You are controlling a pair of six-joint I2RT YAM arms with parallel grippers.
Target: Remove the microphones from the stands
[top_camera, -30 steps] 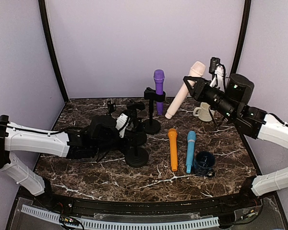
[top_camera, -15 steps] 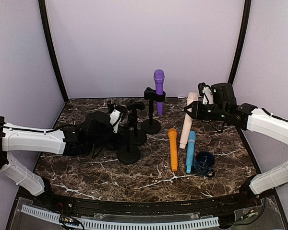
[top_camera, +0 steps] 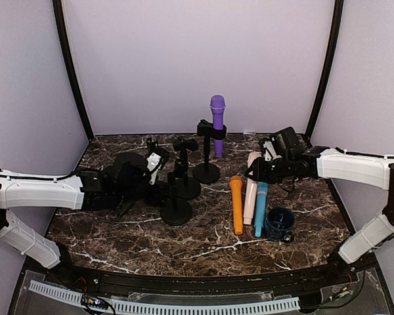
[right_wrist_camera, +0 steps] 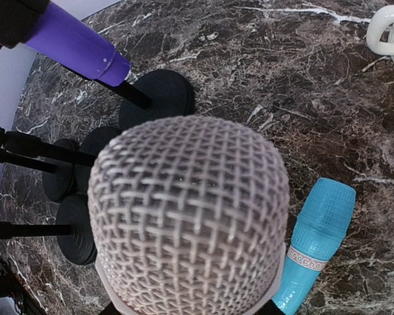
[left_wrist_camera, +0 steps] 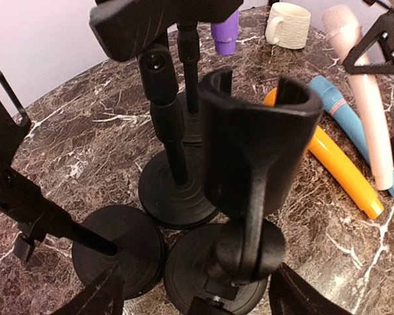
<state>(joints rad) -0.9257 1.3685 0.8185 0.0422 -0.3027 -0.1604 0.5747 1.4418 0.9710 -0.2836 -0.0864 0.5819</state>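
A pale pink microphone [top_camera: 250, 193] hangs tilted over the marble table between an orange microphone [top_camera: 236, 203] and a blue one [top_camera: 260, 207]. My right gripper [top_camera: 258, 172] is shut on it near its mesh head [right_wrist_camera: 187, 216], which fills the right wrist view. A purple microphone [top_camera: 217, 121] stands clipped in the rear black stand [top_camera: 207, 172]. My left gripper [left_wrist_camera: 197, 298] is open, its fingers wide on either side of an empty black stand [left_wrist_camera: 253, 151] with a round base [top_camera: 176, 211].
Two more empty black stands [left_wrist_camera: 174, 190] [left_wrist_camera: 118, 249] crowd beside the left gripper. A dark blue mug [top_camera: 279, 223] sits by the blue microphone's tail. A white mug [left_wrist_camera: 287, 25] stands at the back right. Purple walls enclose the table.
My right arm has swung down and left, lowering the pink microphone toward the table between the orange and blue ones. My left gripper has opened off the empty stand.
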